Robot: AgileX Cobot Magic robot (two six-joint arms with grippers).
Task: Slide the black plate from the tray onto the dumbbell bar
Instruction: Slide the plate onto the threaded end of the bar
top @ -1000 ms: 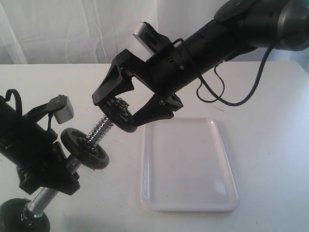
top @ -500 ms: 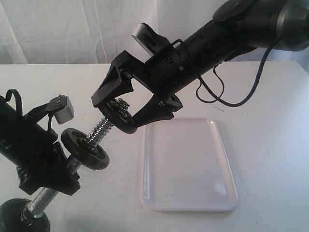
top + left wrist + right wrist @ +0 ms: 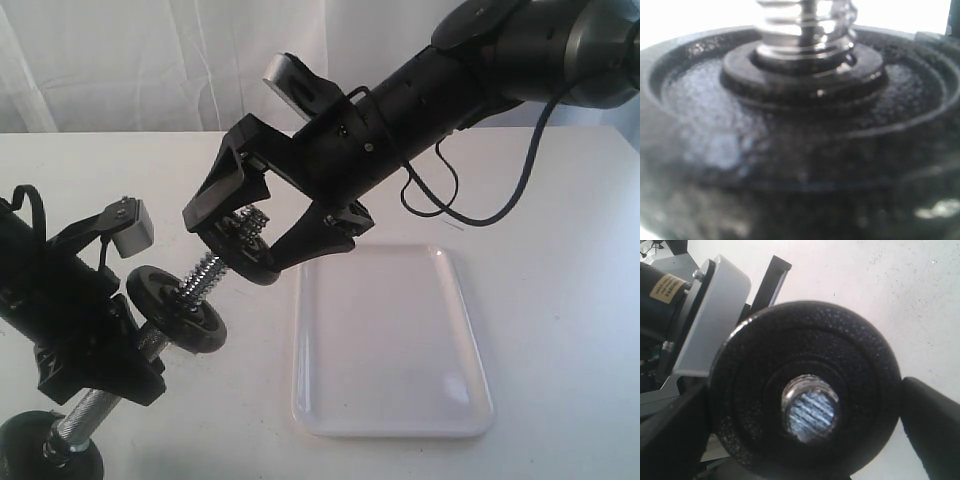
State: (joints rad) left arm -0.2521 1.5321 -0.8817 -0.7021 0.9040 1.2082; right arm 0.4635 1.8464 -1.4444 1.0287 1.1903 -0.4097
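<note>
The black plate [image 3: 248, 265] sits threaded on the upper end of the dumbbell bar [image 3: 205, 272], with my right gripper [image 3: 243, 238] shut on its rim from both sides. In the right wrist view the bar's threaded tip [image 3: 810, 407] pokes through the hole of the plate [image 3: 850, 355], a finger [image 3: 932, 427] against each edge. My left gripper [image 3: 100, 360] is shut on the bar's middle, holding it tilted. A fixed black disc [image 3: 178, 308] sits just below the bare thread; this disc [image 3: 790, 135] fills the left wrist view and hides the left fingers. The white tray [image 3: 390, 350] lies on the table to the right.
A second fixed disc [image 3: 45, 450] caps the bar's low end at the bottom left corner. The right arm's black cable [image 3: 470, 205] loops above the tray's far edge. A white curtain [image 3: 150, 60] backs the white table [image 3: 560, 300].
The right gripper has moved a little down and to the left along the bar, carrying the plate further onto the thread. The left arm and bar have held still.
</note>
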